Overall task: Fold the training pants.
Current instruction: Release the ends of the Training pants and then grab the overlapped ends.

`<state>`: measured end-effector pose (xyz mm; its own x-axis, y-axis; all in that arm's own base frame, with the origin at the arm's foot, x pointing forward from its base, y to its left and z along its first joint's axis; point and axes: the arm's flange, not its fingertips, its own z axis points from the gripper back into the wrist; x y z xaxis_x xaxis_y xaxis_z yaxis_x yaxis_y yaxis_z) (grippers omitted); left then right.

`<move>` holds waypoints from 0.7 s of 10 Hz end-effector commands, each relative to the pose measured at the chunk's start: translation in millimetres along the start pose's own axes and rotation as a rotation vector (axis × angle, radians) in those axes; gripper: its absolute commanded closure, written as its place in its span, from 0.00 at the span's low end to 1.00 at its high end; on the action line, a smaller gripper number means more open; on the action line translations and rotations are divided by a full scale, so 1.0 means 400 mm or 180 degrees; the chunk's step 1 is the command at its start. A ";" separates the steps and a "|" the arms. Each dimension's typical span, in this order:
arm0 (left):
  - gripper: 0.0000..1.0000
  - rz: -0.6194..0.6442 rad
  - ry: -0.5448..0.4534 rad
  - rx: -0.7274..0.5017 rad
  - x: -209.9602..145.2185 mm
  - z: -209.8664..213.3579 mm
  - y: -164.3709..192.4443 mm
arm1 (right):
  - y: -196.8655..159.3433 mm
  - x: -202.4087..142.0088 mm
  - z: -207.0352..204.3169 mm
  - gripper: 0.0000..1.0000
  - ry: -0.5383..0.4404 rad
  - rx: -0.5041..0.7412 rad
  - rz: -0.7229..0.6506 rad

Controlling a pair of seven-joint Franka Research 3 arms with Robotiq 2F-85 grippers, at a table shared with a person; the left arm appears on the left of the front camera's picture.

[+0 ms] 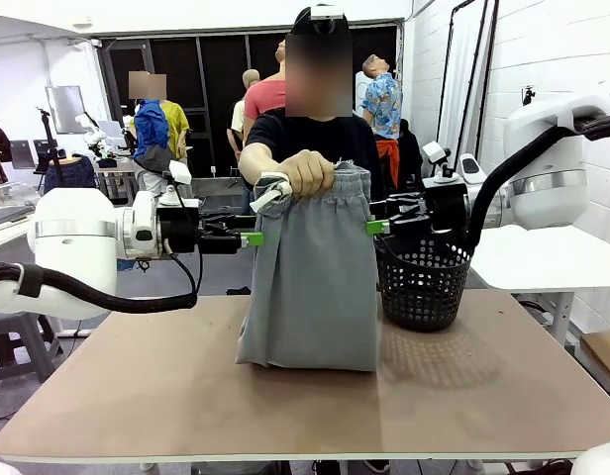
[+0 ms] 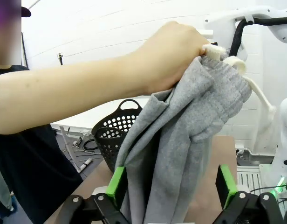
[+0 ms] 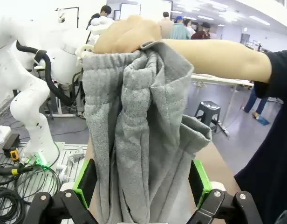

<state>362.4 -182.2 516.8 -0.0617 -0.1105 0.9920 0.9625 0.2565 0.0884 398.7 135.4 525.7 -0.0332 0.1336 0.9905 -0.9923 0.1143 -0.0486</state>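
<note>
A person's hand [image 1: 307,172] holds the light grey training pants [image 1: 310,287] up by the gathered waistband, and their lower end hangs down flat. My left gripper [image 1: 254,238] is at the pants' left edge and my right gripper [image 1: 372,227] at the right edge, both at upper-leg height. In the left wrist view the grey pants [image 2: 181,140] hang between the spread green pads of the left gripper [image 2: 171,184]. The right wrist view shows the pants [image 3: 134,116] between the wide-apart pads of the right gripper [image 3: 141,179]. Both grippers are open, not clamped.
A black mesh basket [image 1: 422,282] stands on the table just right of the pants, under my right arm. The person stands at the far edge behind the pants. A white table [image 1: 543,252] lies beyond on the right.
</note>
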 end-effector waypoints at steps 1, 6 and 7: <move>0.00 0.0025 -0.0077 0.0158 -0.002 0.017 -0.011 | 0.012 -0.018 -0.004 0.00 -0.0074 -0.0166 0.0076; 0.00 -0.0052 -0.0088 0.0244 -0.001 0.016 0.002 | 0.010 -0.032 -0.023 0.00 -0.0118 -0.0159 0.0019; 0.00 -0.0081 -0.0089 0.0239 -0.002 0.010 0.006 | 0.008 -0.034 -0.025 0.00 -0.0150 -0.0188 0.0035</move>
<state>361.6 -173.1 521.3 -0.0731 -0.1076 0.9915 0.9495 0.2967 0.1022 397.2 139.1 517.0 -0.0313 0.1131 0.9931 -0.9891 0.1392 -0.0471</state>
